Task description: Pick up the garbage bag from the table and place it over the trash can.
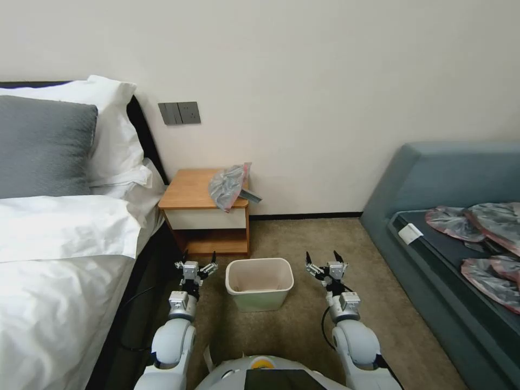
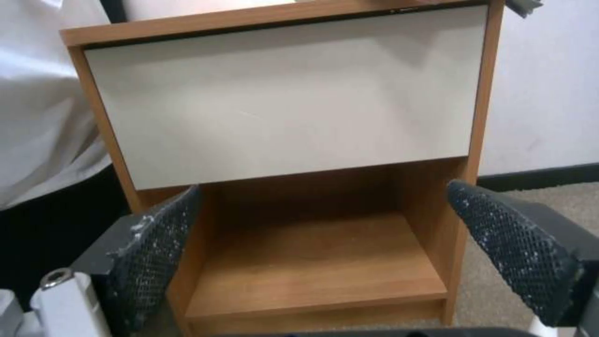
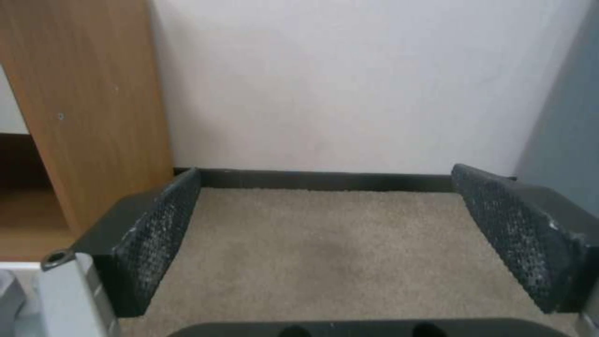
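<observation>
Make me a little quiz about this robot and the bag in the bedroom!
1. True or false: the garbage bag already lines the trash can.
2. Which is open: A) left end effector alone, B) right end effector alone, C) both?
3. Fill in: the bag lies on the ___.

Key: 1 false, it sits at the table's right edge. 2 C, both flank the bin, holding nothing. 3 table.

garbage bag (image 1: 229, 187) on table (image 1: 190, 190), trash can (image 1: 259, 283) before it
</observation>
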